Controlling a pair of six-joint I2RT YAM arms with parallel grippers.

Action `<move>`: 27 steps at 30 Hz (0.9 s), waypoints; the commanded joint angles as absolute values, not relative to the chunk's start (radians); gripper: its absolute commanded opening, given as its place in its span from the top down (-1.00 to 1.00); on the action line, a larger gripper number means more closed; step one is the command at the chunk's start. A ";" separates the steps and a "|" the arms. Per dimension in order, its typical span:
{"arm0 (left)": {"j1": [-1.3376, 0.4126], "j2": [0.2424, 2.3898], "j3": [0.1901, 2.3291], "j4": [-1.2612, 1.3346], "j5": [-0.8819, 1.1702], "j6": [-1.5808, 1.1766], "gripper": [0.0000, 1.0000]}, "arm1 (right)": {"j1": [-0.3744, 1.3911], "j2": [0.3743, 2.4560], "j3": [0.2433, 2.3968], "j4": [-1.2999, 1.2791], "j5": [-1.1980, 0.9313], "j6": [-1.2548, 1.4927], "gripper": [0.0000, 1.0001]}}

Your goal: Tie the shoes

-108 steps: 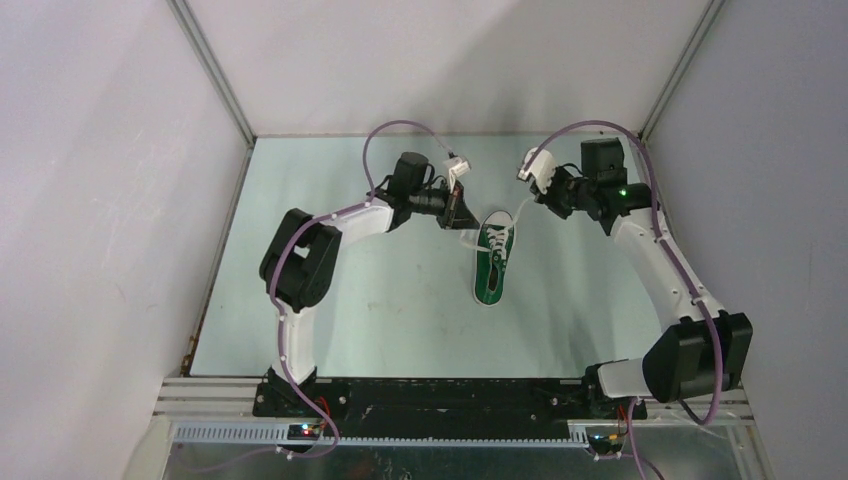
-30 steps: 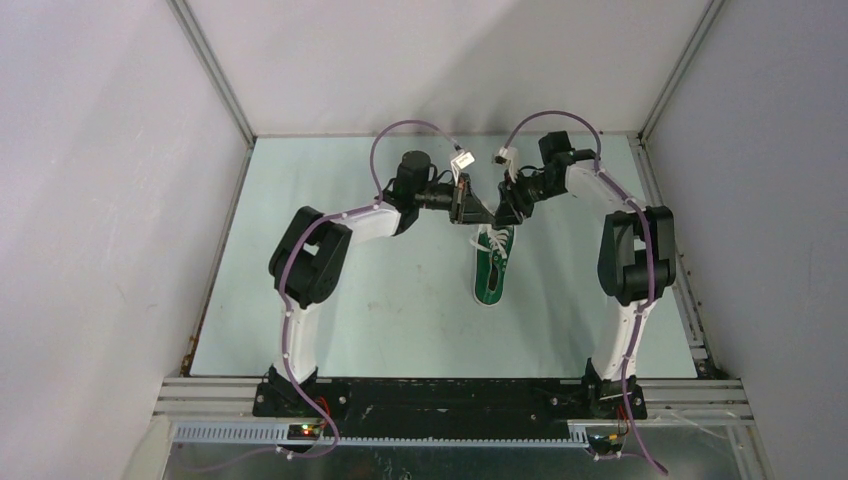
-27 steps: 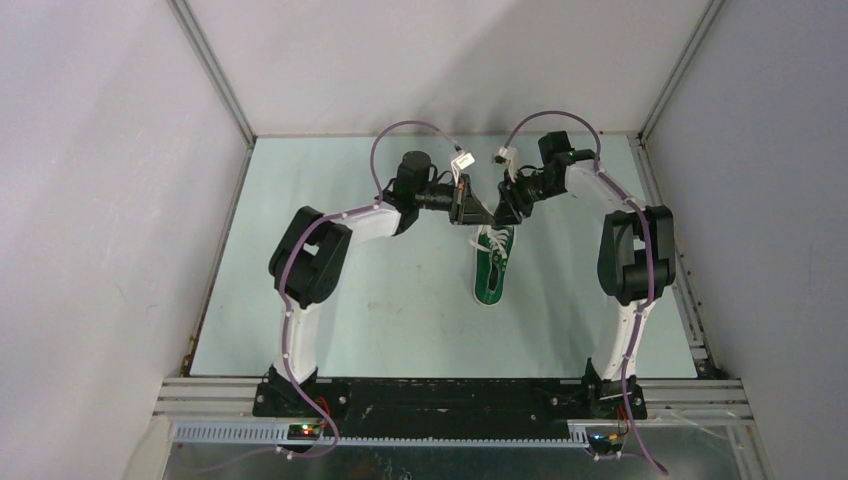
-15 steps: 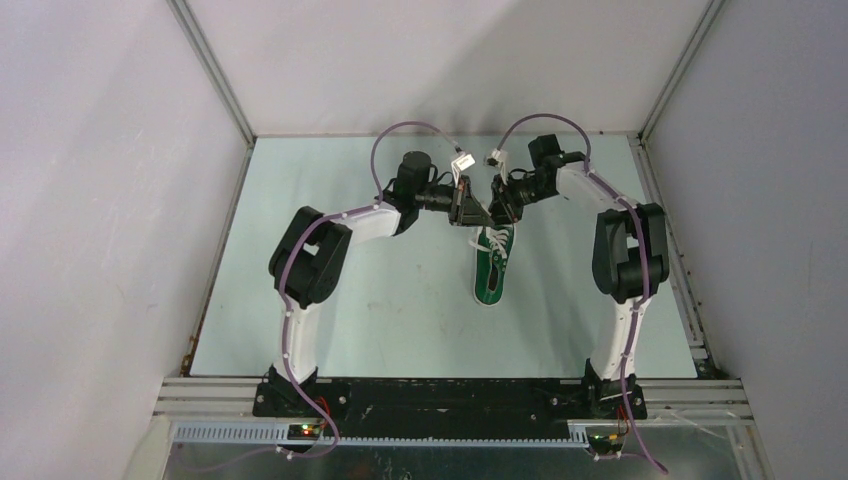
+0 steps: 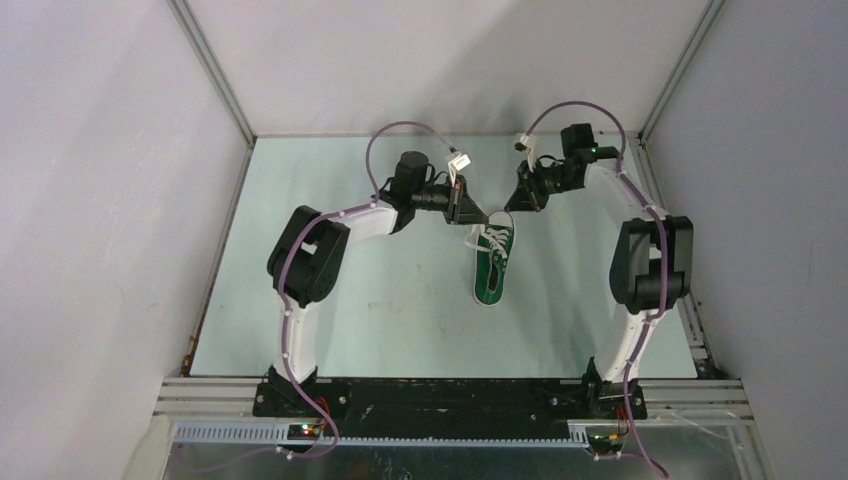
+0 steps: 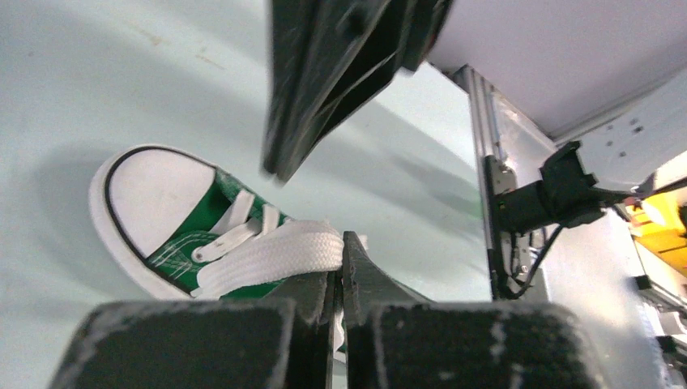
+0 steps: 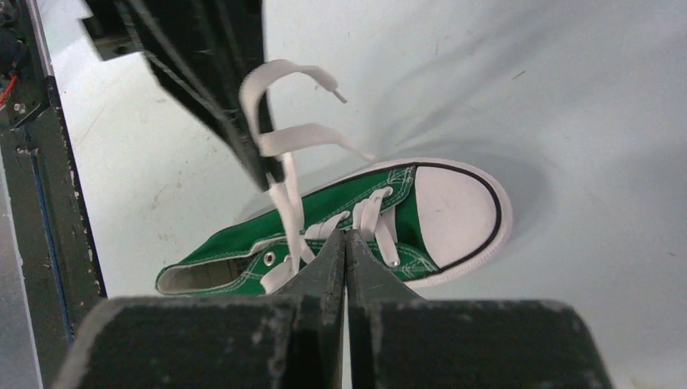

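1. Shoe (image 5: 492, 268): a small green canvas sneaker sat on its sole near the middle of the worktop (image 5: 380, 300), a little toward the far side. Its long axis ran near-to-far with a slight lean. The heel faced the arm bases and the white toe cap (image 5: 501, 223) pointed at the back wall.
2. The opening of the shoe faced up. In the wrist views a thin dark line ran round the toe cap above the white sole edge.
3. The left tool (image 5: 470, 214) hung just beside the toe, on its left, clenched on a white lace (image 7: 279, 144). From the right wrist, the lace rose from the eyelets to the tool's tips, and two flat ends stuck out past them. From the left wrist, a flat band of lace crossed the closed fingers (image 6: 356, 279).
4. The right tool (image 5: 526, 202) stood just to the right of the toe, apart from the shoe. Its fingers (image 7: 360, 271) were pressed together tip to tip.
5. The worktop was a pale blue-green matte sheet with faint scuffs and smudges.
6. Plain white walls (image 5: 450, 60) closed in three sides, with aluminium posts (image 5: 215, 75) at the far corners. A black rail (image 5: 450, 395) carried the arm bases at the near edge, and purple cables (image 5: 395, 128) looped over both arms.
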State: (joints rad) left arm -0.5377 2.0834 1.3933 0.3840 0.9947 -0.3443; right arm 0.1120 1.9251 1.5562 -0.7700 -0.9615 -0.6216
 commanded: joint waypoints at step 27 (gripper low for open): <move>-0.531 2.059 1.347 0.727 1.147 -0.505 0.97 | 0.201 2.049 1.659 -0.813 -0.987 -0.690 -0.04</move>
State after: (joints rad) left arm -0.5362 2.0830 1.3510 0.6018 1.1149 -0.4385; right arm 0.1936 2.0285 1.5906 -0.7650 -0.9459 -0.6510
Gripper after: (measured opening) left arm 0.023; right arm 0.510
